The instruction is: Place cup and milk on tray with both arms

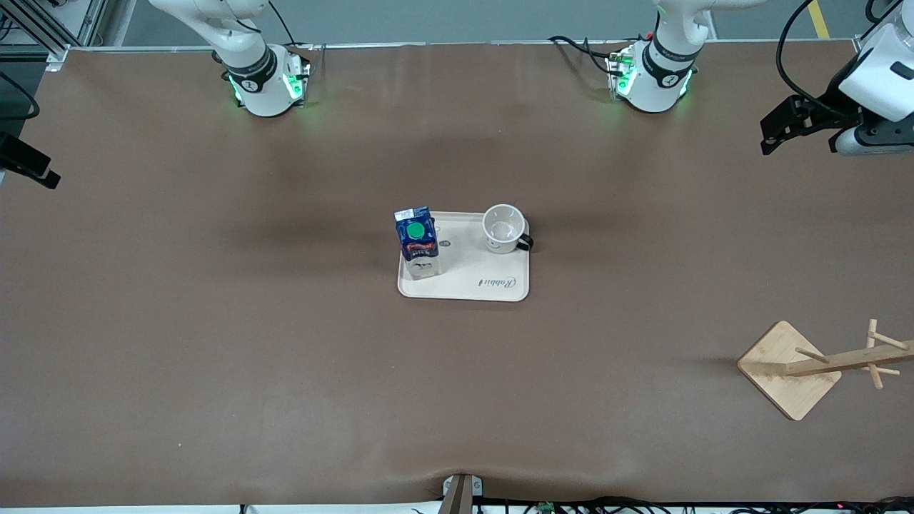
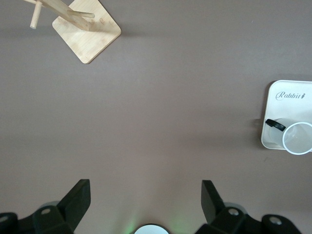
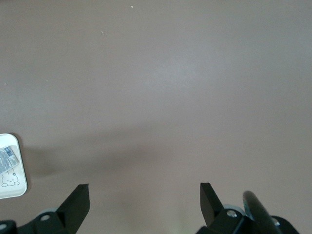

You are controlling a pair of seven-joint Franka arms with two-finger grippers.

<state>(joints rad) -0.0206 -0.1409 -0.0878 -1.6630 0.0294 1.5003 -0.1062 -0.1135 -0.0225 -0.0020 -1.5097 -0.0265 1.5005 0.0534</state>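
The cream tray point(image 1: 493, 285) lies at the table's middle. The milk carton point(image 1: 417, 239) stands upright on the tray's end toward the right arm. The white cup point(image 1: 503, 228) stands upright on the tray corner toward the left arm, farther from the front camera, with its black handle over the tray's edge. My left gripper point(image 1: 775, 135) is open and empty, up over the table's left-arm end. My right gripper point(image 1: 28, 165) is open and empty over the right-arm end. The left wrist view shows the cup point(image 2: 297, 138) on the tray point(image 2: 287, 105) far from the left gripper point(image 2: 146, 195). The right wrist view shows a tray corner point(image 3: 18, 192), part of the milk point(image 3: 6, 158) and the right gripper point(image 3: 145, 195).
A wooden rack with a square base point(image 1: 789, 368) and a pegged post stands near the left arm's end, nearer the front camera; it also shows in the left wrist view point(image 2: 87, 31). Brown tabletop surrounds the tray. Both arm bases stand along the table's edge farthest from the front camera.
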